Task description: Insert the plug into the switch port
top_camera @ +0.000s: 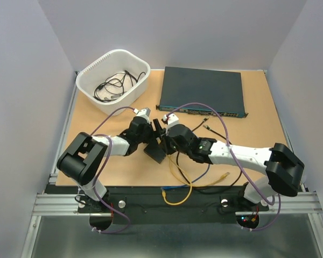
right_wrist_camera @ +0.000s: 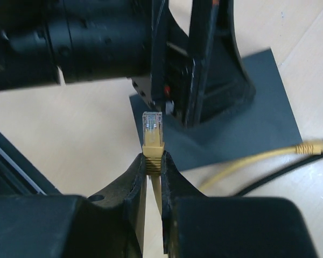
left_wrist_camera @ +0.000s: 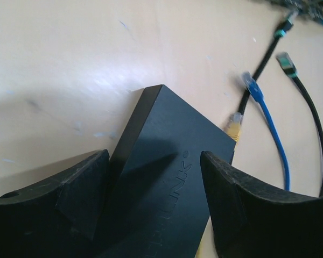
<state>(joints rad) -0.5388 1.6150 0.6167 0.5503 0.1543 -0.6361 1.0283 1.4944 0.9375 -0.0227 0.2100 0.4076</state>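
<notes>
The small flat black box [left_wrist_camera: 167,177] lies between my left gripper's [left_wrist_camera: 153,183] fingers, which close on its two long edges; its port is not visible. In the top view the box [top_camera: 155,153] sits at the table's middle, with the left gripper [top_camera: 155,131] over it. My right gripper [right_wrist_camera: 153,161] is shut on the yellow boot of a clear-tipped plug [right_wrist_camera: 152,126]. The plug points at the left gripper's body, its tip in front of the box's side. In the top view the right gripper [top_camera: 164,138] meets the left one.
A large dark switch unit [top_camera: 202,92] stands at the back. A white basket [top_camera: 114,80] of cables is at the back left. Loose blue [left_wrist_camera: 253,86], black [left_wrist_camera: 287,62] and yellow [left_wrist_camera: 234,124] plugs lie right of the box. Yellow cable [top_camera: 177,193] loops over the front edge.
</notes>
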